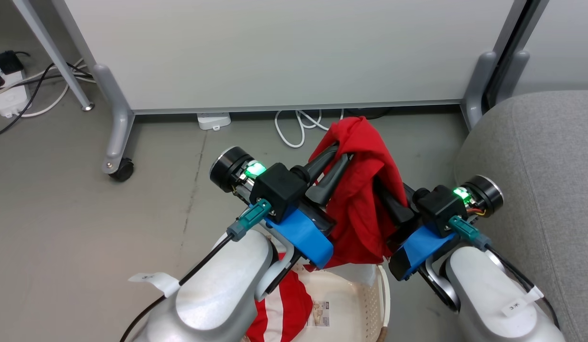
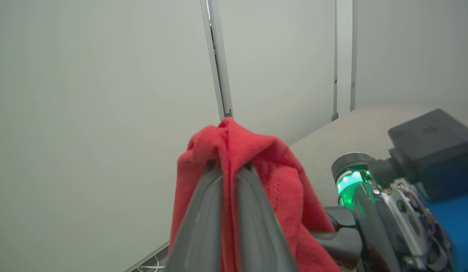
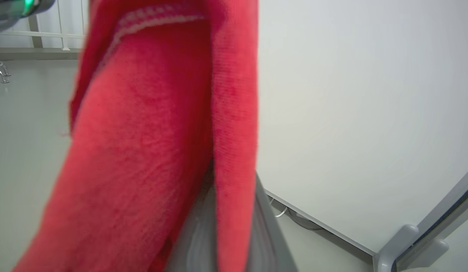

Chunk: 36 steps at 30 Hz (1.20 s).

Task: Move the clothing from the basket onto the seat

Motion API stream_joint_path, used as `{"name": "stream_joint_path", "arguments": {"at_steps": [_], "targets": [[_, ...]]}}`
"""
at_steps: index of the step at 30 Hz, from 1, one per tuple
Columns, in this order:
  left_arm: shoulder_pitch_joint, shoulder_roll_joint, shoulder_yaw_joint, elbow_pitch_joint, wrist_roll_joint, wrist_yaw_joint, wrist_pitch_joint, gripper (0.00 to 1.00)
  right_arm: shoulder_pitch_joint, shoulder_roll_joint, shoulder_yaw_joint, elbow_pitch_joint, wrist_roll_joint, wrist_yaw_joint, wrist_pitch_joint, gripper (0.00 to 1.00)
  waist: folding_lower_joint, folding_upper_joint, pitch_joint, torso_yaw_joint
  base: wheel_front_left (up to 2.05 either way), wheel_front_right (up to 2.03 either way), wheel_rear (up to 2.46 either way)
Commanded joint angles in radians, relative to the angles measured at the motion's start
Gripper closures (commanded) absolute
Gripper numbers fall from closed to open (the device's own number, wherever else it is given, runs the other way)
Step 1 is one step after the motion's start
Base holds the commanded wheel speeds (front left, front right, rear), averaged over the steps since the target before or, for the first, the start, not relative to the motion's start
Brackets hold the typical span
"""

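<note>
Red garment hanging above basket, striped garment inside

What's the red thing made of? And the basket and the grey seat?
The red garment is probably soft, fuzzy knit cloth; it droops in folds. The basket seems to be smooth cream plastic, with rows of small holes. The seat is likely grey woven fabric, matte and finely speckled.

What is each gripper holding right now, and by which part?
Both hold the red garment: the left gripper pinches a bunched fold at its top, the right gripper a fold further down its side.
</note>
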Motion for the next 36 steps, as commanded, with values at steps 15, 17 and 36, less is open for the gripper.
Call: {"name": "stream_joint_path", "arguments": {"at_steps": [15, 17, 36], "targets": [[-0.017, 0.006, -0.01, 0.017, -0.01, 0.005, -0.016, 1.0, 0.039, 0.001, -0.011, -0.02, 0.01, 0.0, -0.003, 1.0, 0.0, -0.0001, -0.003, -0.006, 0.0, 0.0, 0.0], [-0.018, 0.007, -0.011, 0.018, -0.012, 0.006, -0.017, 1.0, 0.039, 0.002, -0.012, -0.021, 0.01, 0.0, -0.004, 1.0, 0.0, -0.0001, -0.003, -0.006, 0.0, 0.0, 0.0], [0.014, 0.022, -0.021, 0.013, -0.02, 0.027, -0.023, 0.0, 0.039, 0.004, -0.126, -0.049, 0.005, 0.0, -0.004, 1.0, 0.0, -0.0001, 0.029, -0.024, 0.0, 0.0, 0.0]]}}
